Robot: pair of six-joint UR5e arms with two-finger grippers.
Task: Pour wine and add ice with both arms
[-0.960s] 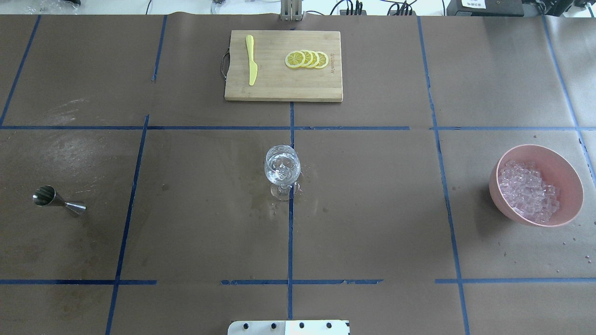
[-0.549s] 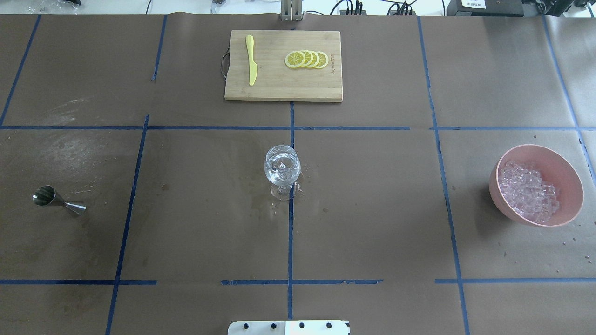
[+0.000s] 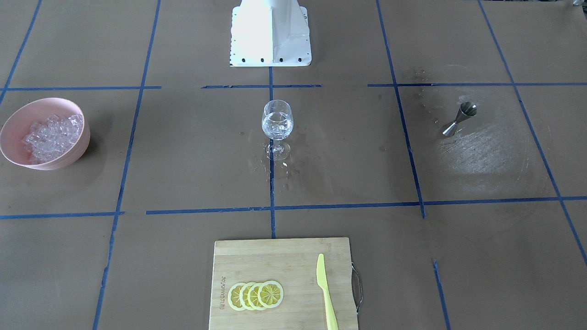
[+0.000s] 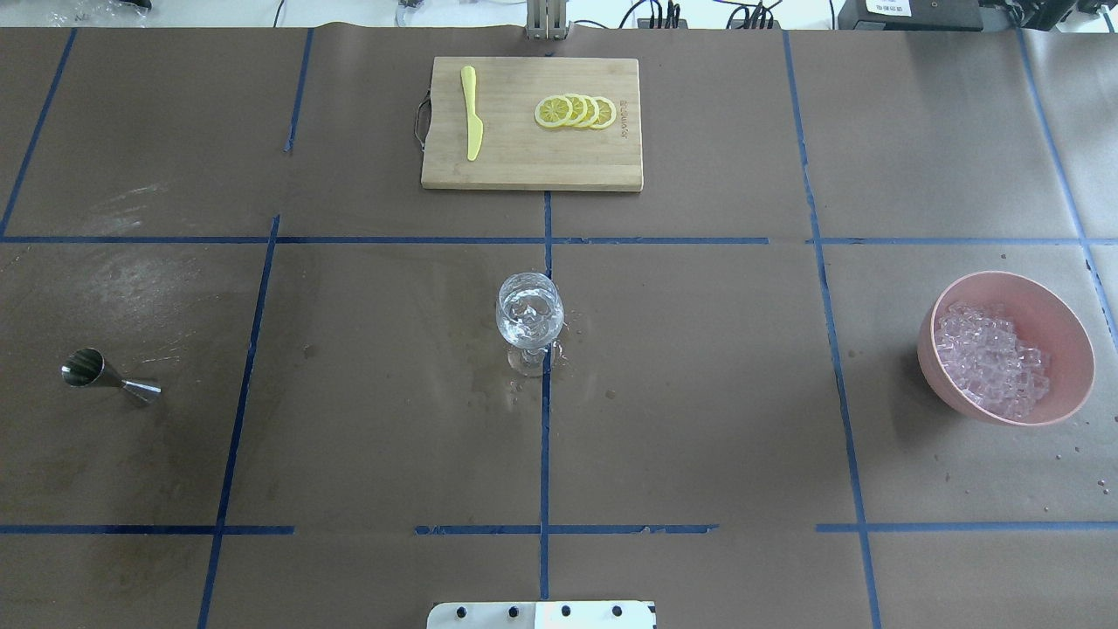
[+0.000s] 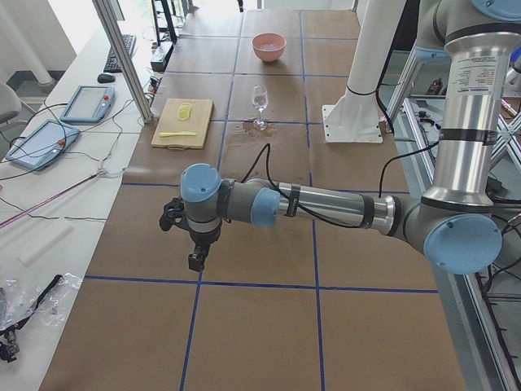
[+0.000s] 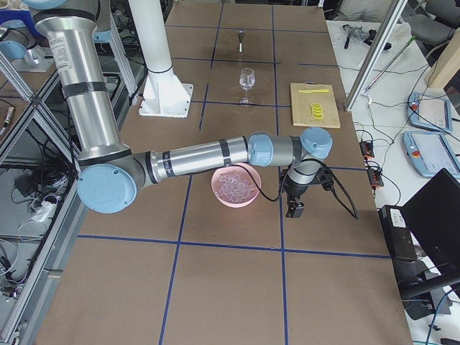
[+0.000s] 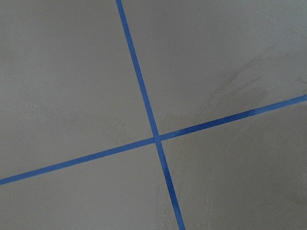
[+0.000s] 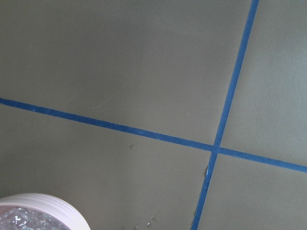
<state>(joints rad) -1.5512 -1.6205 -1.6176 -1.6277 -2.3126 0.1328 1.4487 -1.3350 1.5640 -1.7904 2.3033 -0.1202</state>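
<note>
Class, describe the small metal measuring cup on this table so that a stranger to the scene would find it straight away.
Start at the brown table gridded with blue tape, with the wine glass at its centre. Go from the glass toward the robot's left, opposite the pink bowl of ice. There stands the measuring cup, alone: the only shiny steel, hourglass-shaped thing.

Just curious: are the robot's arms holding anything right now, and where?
Nothing seems held. The left gripper and right gripper hang bare; jigger, glass and bowl stand alone.
</note>
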